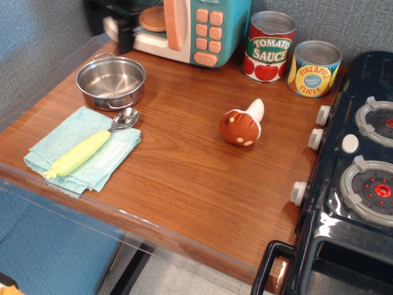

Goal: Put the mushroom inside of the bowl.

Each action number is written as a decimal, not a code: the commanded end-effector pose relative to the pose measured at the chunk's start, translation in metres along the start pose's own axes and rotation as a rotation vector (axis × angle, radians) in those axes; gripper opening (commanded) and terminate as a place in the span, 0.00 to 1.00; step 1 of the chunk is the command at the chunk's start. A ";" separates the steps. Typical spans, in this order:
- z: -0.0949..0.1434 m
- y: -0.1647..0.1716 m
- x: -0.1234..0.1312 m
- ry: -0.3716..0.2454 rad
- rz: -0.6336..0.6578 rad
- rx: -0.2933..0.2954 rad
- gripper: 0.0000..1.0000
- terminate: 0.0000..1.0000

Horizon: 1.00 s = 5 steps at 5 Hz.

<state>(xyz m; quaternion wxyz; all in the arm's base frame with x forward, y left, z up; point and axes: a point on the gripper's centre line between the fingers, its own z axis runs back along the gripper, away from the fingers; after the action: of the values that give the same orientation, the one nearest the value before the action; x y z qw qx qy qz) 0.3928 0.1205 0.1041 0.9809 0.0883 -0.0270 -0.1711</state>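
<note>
Near you on the table (184, 178) lies a blue cloth (67, 153) with a yellow-handled spoon (92, 144) on it. A bit farther, in the middle, the mushroom (241, 125) lies on its side. Its brown cap points toward you and its white stem points away and to the right. The bowl (111, 82) sits empty at the far left. The gripper (120, 24) is dark and blurry at the far left, up by the toy microwave (196, 27), so you cannot tell if it is spread. You must go right and nearer to reach the mushroom.
</note>
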 end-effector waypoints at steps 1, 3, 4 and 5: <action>0.026 -0.080 0.058 -0.096 -0.126 -0.081 1.00 0.00; 0.025 -0.155 0.076 -0.092 -0.086 -0.114 1.00 0.00; 0.020 -0.180 0.085 -0.068 -0.093 -0.093 1.00 0.00; 0.007 -0.184 0.088 -0.023 -0.085 -0.088 1.00 0.00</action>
<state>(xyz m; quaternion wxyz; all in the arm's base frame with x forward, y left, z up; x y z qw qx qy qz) 0.4097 -0.0817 0.0522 0.9753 0.0418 0.0067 -0.2170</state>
